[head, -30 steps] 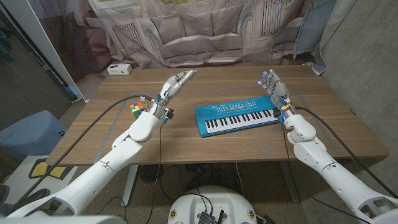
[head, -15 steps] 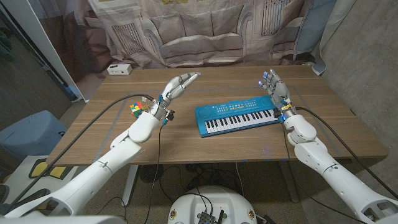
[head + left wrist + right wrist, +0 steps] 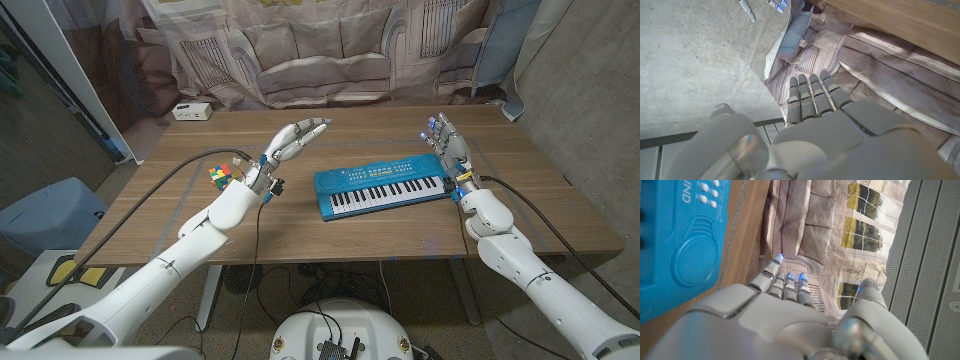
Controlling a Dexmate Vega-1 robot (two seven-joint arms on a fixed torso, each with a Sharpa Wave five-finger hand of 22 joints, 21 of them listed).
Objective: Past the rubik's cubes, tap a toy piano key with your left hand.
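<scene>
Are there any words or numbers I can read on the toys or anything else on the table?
"UND": white letters on the blue toy piano, cut off at the picture's edge, so the whole word cannot be told.
Marks on the piano's top panel in the head view: too small to read.
Rubik's cubes: coloured squares, no words.
White box at the table's far edge: nothing readable.

Wooden table (image 3: 380,235) carries a blue toy piano (image 3: 381,185) lying between the left hand (image 3: 292,140) and right hand (image 3: 446,146), Rubik's cubes (image 3: 220,173) just outboard of the left wrist, and a white box (image 3: 191,111) well beyond them.
</scene>
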